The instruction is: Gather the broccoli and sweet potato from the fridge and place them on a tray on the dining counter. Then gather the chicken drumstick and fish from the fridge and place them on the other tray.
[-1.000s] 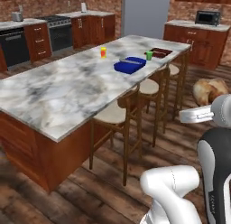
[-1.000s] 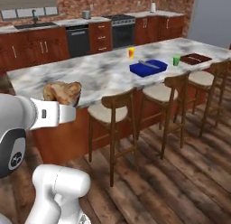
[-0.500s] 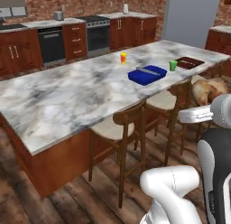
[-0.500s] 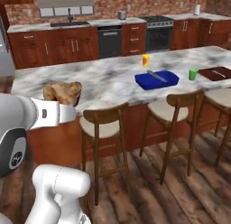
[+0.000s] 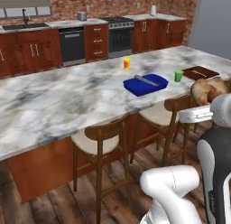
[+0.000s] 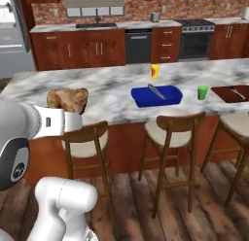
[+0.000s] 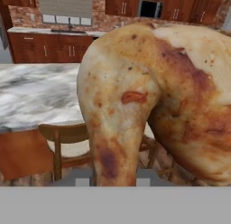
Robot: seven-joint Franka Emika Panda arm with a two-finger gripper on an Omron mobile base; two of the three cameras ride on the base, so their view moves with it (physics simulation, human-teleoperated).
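A long marble counter (image 6: 112, 92) runs across the middle of the kitchen, with wooden stools (image 6: 168, 133) tucked along its near edge. Behind it, against the far brick wall, stand dark wood cabinets (image 6: 82, 50), a black dishwasher (image 6: 138, 44) and a stove (image 6: 195, 38).

On the counter lies a blue tray (image 6: 156, 96) (image 5: 145, 84) with a grey utensil (image 6: 156, 91) resting across it. To the right of that tray, near the counter's right end, sits a dark brown tray (image 6: 232, 93) (image 5: 201, 72). A green cup (image 6: 203, 92) (image 5: 179, 76) stands between the two trays, and a small yellow and orange cup (image 6: 154, 70) (image 5: 127, 63) stands just beyond the blue tray on its far left side.

The chicken drumstick (image 7: 153, 96) (image 6: 67, 99) (image 5: 207, 90) is up in the air on the near side of the counter, above the stools and well apart from both trays. The gripper (image 7: 110, 178) is clenched on it: in the hand view the browned meat rises directly from between the two grey finger tips (image 7: 81, 179), its thick end spreading to the right. In the right base view the drumstick sits at the end of the white arm at the left, over the counter's near edge.
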